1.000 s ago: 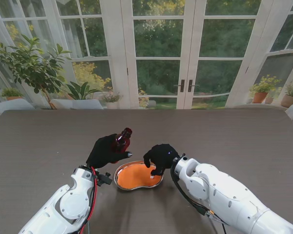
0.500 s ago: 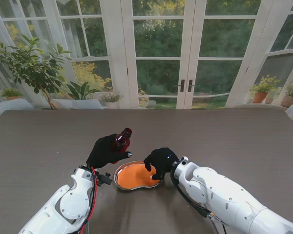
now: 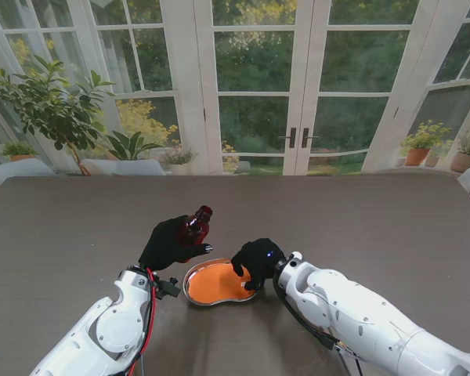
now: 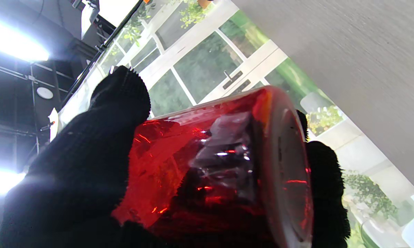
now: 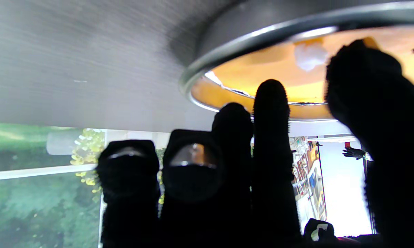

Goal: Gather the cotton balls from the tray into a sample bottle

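Left hand (image 3: 172,241) grips bottle (image 3: 196,227) | right hand (image 3: 256,261) over tray (image 3: 197,292)

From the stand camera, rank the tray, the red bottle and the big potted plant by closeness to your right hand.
1. Tray: directly under the right hand, whose fingers reach into its right end.
2. Red bottle: to the left, held tilted in the left hand.
3. Potted plant: far left, beyond the table.
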You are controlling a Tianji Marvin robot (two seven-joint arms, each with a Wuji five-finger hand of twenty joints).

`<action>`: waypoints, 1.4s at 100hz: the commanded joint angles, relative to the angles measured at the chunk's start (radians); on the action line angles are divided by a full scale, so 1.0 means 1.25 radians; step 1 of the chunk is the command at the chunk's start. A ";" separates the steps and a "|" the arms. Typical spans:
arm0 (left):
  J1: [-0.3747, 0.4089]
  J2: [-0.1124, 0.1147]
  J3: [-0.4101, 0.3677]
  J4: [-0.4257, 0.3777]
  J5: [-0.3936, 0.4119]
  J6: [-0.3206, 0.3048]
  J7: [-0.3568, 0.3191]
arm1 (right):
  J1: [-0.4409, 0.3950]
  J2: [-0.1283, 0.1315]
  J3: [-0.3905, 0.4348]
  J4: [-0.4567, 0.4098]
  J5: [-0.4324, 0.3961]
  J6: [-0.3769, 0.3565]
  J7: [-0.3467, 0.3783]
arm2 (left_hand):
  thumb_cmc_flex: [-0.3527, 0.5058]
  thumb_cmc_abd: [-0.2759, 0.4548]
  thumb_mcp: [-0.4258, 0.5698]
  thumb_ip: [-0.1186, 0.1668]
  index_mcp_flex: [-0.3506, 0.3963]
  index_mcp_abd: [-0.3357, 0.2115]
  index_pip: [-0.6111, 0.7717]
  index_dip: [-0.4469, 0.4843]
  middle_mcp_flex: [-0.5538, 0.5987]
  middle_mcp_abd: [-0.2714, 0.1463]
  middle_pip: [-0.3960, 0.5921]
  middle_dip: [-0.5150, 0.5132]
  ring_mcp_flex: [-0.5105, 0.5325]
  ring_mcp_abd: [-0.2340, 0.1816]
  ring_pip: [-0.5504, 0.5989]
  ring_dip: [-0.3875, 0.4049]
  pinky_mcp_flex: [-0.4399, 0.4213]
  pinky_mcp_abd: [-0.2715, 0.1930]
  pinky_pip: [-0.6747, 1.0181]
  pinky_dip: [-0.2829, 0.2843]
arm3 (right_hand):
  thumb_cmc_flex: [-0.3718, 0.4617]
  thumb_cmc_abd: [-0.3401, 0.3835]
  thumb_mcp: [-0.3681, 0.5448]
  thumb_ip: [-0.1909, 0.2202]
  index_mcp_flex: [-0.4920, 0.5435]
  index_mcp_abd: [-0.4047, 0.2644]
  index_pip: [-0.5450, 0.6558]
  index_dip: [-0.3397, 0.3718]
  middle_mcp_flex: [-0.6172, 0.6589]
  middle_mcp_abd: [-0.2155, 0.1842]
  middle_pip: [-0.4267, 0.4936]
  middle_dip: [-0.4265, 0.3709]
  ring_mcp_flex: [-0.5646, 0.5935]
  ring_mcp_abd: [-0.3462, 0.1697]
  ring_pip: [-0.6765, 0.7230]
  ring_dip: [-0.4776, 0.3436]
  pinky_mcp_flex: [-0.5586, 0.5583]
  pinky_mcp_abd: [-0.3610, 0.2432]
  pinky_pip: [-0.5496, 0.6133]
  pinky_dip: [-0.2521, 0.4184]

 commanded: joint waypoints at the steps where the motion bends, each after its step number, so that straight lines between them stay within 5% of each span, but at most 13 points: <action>1: 0.000 -0.003 0.001 -0.001 -0.003 -0.002 -0.014 | 0.000 -0.002 -0.002 0.001 -0.005 0.000 0.011 | 0.123 0.153 0.128 0.008 0.105 -0.211 0.078 0.016 0.057 -0.094 0.007 -0.012 0.003 -0.004 0.013 0.008 -0.030 -0.034 -0.021 -0.003 | -0.002 -0.012 0.043 -0.022 0.024 -0.003 0.020 -0.034 0.032 -0.019 0.023 -0.001 0.030 -0.032 0.032 0.013 0.018 0.016 0.039 -0.007; 52: -0.001 -0.003 0.001 0.001 -0.005 -0.003 -0.011 | 0.005 -0.003 -0.017 0.006 -0.013 -0.007 0.001 | 0.121 0.155 0.127 0.007 0.105 -0.210 0.077 0.017 0.056 -0.095 0.009 -0.015 0.004 -0.004 0.013 0.008 -0.030 -0.032 -0.022 -0.002 | 0.013 0.008 0.034 -0.077 0.027 -0.004 0.043 -0.090 0.039 -0.019 0.023 0.000 0.029 -0.028 0.036 0.014 0.017 0.016 0.039 -0.007; 70: -0.001 -0.004 0.001 0.001 -0.006 -0.003 -0.012 | 0.005 -0.004 -0.019 0.007 -0.009 -0.010 0.005 | 0.122 0.154 0.128 0.007 0.106 -0.209 0.077 0.017 0.057 -0.095 0.009 -0.016 0.003 -0.002 0.012 0.008 -0.030 -0.032 -0.022 -0.002 | 0.035 0.011 0.029 -0.126 0.023 -0.016 0.115 -0.163 0.046 -0.019 0.019 0.013 0.029 -0.027 0.037 0.015 0.015 0.018 0.039 -0.006; 140: 0.001 -0.003 -0.002 -0.002 -0.010 -0.003 -0.014 | 0.018 -0.010 -0.044 0.020 0.002 -0.022 0.019 | 0.123 0.156 0.127 0.007 0.107 -0.205 0.075 0.018 0.056 -0.092 0.009 -0.019 0.003 0.001 0.013 0.008 -0.030 -0.030 -0.022 -0.002 | 0.095 0.104 0.015 -0.126 0.006 -0.026 0.226 -0.249 0.057 -0.023 0.016 0.023 0.029 -0.021 0.044 0.017 0.014 0.018 0.043 -0.005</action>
